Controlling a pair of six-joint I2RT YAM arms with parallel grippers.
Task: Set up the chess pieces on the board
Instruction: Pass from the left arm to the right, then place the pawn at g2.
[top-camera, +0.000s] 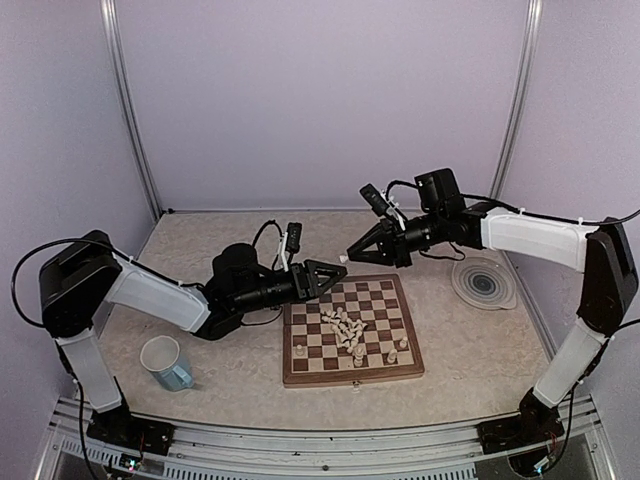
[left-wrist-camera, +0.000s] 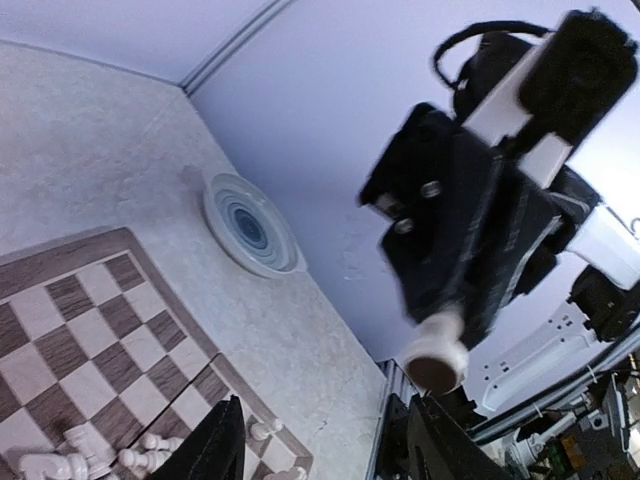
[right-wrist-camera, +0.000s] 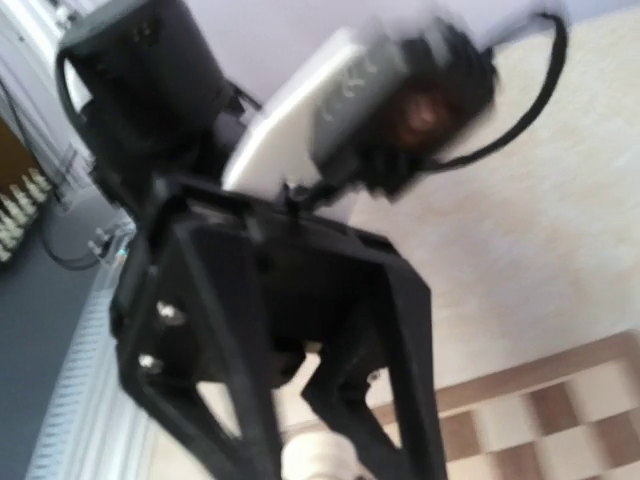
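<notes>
1. The left gripper (top-camera: 338, 271) reaches in from the left, and the right gripper (top-camera: 353, 252) reaches in from the right. Their tips are almost nose to nose above the far edge of the board (top-camera: 300, 378).
2. Right jaws: pressed together on a held piece (left-wrist-camera: 437, 356). It is cream with a dark round base and sticks out of the tip toward the left wrist camera.
3. Left jaws: spread. In the left wrist view its own fingers (left-wrist-camera: 215, 450) stand apart at the bottom edge, with nothing between them. The held piece hangs just beyond that gap.
4. The board lies flat on the surface (top-camera: 470, 340), centred between the two arms.
5. Most of the chess pieces (top-camera: 343, 328) sit in a loose heap near the middle of the board. A few stand singly toward its near right part, and one stands near its left edge.
6. A light blue mug (top-camera: 166, 362) stands on the surface to the near left of the board, beside the left arm.
7. A ringed grey-blue plate (top-camera: 484, 282) lies to the far right of the board, beneath the right arm.
</notes>
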